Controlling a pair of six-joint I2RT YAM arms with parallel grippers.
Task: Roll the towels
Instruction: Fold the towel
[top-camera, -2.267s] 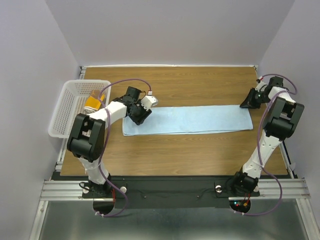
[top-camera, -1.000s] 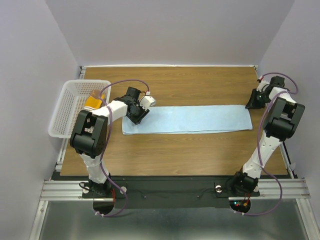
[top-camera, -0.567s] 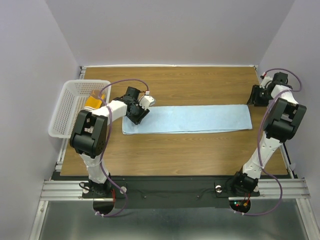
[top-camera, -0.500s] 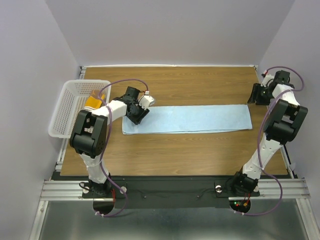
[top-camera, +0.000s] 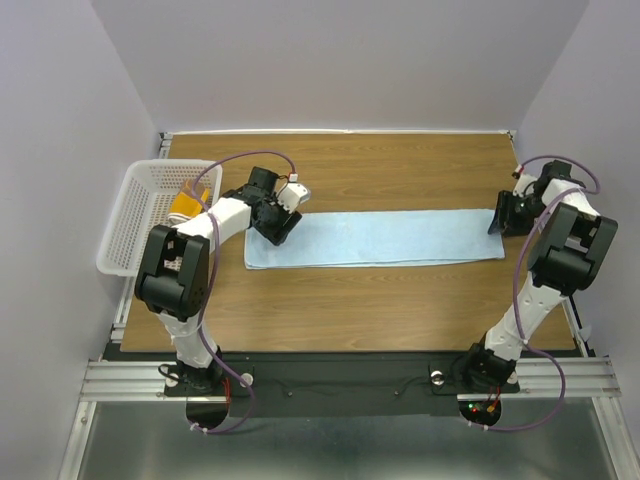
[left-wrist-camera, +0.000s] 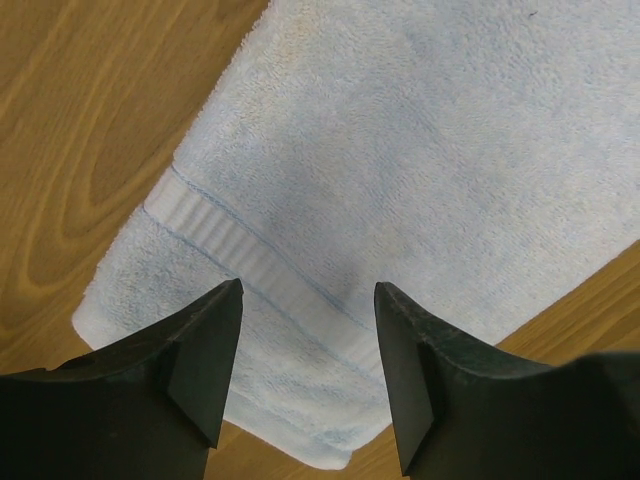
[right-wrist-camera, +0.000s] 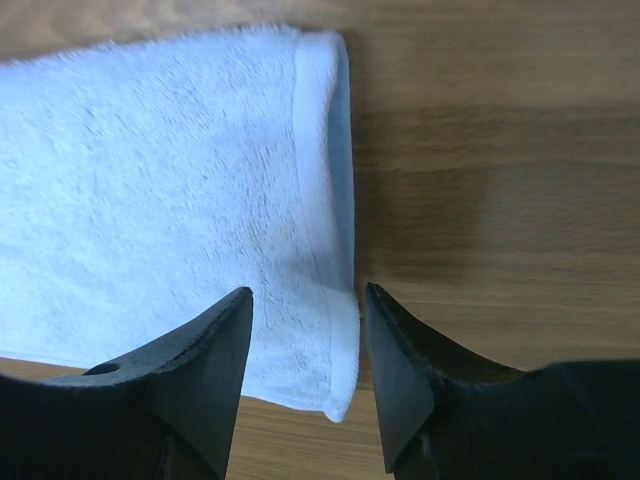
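while the light blue towel (top-camera: 375, 238) is lying flat on the table (top-camera: 400, 170) w/ the yellow towel (top-camera: 186, 205) sitting in the basket (top-camera: 125, 225), the left gripper (left-wrist-camera: 310, 295) & right gripper (right-wrist-camera: 307, 293) are hovering over its short ends, jaws apart & empty, so rolling is prob just starting, next needing a pinch on one hem.

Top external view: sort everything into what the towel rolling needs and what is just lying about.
Belongs to the job:
- light blue towel, spread flat
- left end effector and right end effector, open over the light blue towel's ends

Just lying about:
- white basket, at the far left
- yellow towel, in the white basket
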